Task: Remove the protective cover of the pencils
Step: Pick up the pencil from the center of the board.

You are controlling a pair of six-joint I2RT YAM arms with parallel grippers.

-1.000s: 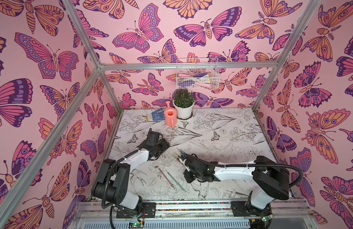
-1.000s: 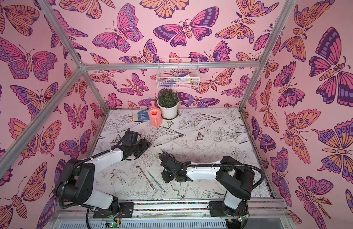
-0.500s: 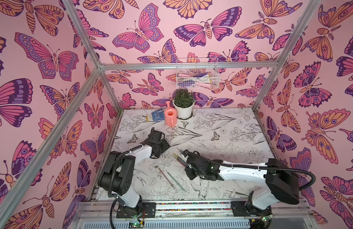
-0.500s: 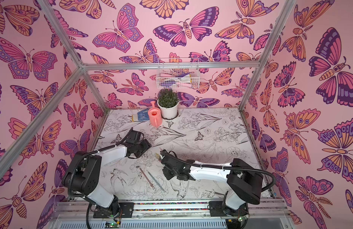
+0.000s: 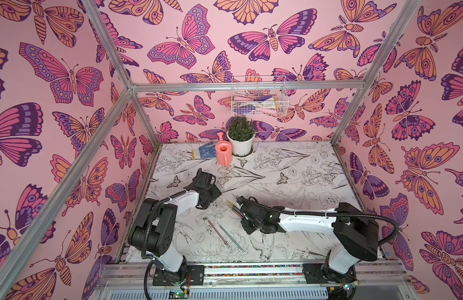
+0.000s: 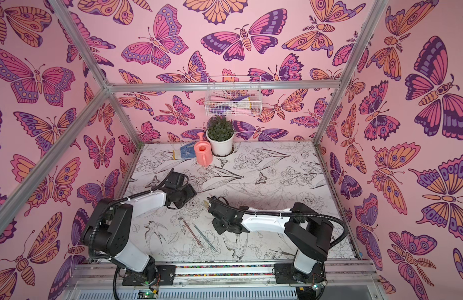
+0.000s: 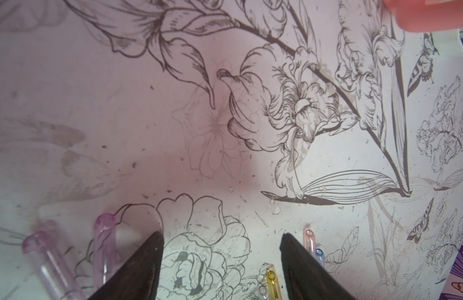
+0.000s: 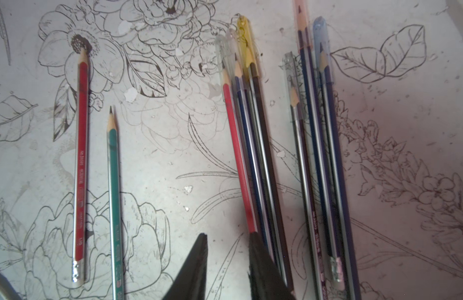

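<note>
Right wrist view: right gripper (image 8: pixel 228 240) jaws slightly parted, nothing between; one fingertip against capped pencils (image 8: pixel 251 155) bundled on floral table (image 8: pixel 160 155). Red pencil (image 8: pixel 81 155) and green pencil (image 8: pixel 113 181) lie uncapped, apart from bundle. Left wrist view: left gripper (image 7: pixel 221 240) jaws wide, empty, loose caps (image 7: pixel 104 233) beside.

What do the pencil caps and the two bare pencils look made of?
Caps: probably thin tinted plastic, glossy; pencil tips show through them. Red pencil and green pencil: painted wood, shiny lacquer; the sharpened cones are pale and bare.
</note>
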